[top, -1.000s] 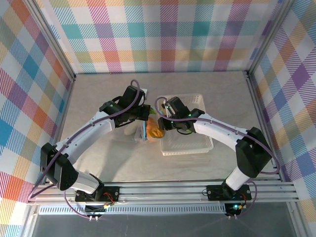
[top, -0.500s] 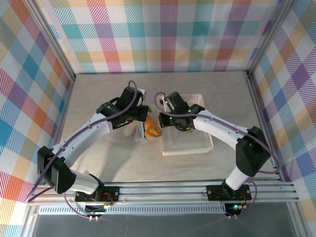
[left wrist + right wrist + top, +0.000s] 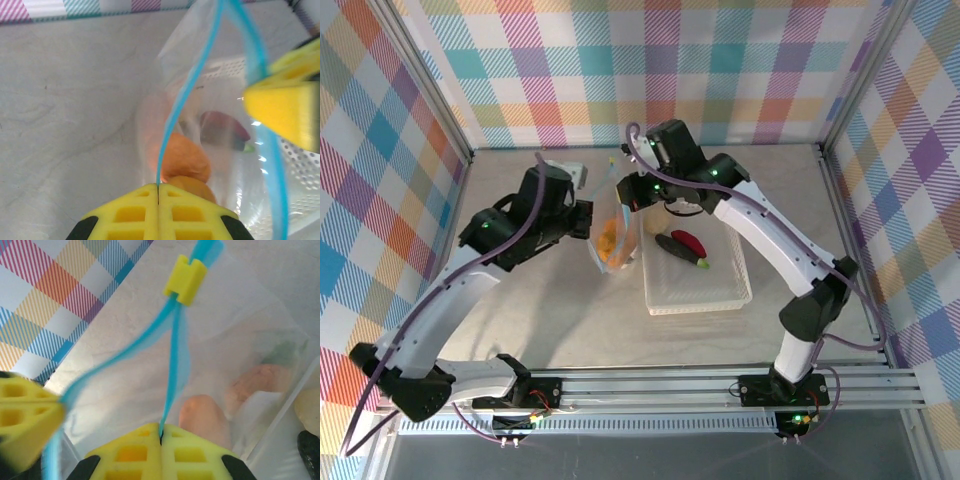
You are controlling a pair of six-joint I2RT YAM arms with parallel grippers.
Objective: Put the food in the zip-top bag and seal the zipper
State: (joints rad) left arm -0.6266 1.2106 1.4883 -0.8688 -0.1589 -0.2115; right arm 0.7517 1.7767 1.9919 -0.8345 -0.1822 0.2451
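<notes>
On the worktop point(image 3: 530, 330): grey and wide across the middle of the top view.
basket point(image 3: 698, 308): white lattice, right of centre in the top view, long axis running up and down the frame.
zip-top bag point(image 3: 190, 55): clear and crinkly, held up at centre of the top view, just left of the basket, mouth upward, belly sagging. Cannot tell whether its bottom touches the worktop.
left hand point(image 3: 158, 189): fingers pressed together on one lip of the zipper point(image 3: 172, 350), at the bottom edge of its own wrist view. Left of the bag in the top view.
right hand point(image 3: 161, 432): fingers likewise closed tight on the other lip, at the bottom edge of its own wrist view. Above and right of the bag in the top view.
zipper: thin light-blue strip, split into two lips bowed apart to left and right, so open rather than sealed.
loaded food: orange and tan pieces point(image 3: 610, 243), low in the belly of the bag.
food left in the basket: dark eggplant point(image 3: 680, 250) in the upper half, pale piece point(image 3: 655, 222) at the upper left corner, close beside the bag.
remaining food, from the hands: to the right of the bag, on the right hand's side and nearer to it than to the left hand.
eggplant's long axis: slanting from upper left to lower right of the frame.
step in hand: probably spreading the mouth for loading, with sealing not yet due.
risk: right lip likely to sag shut if released for fetching.
</notes>
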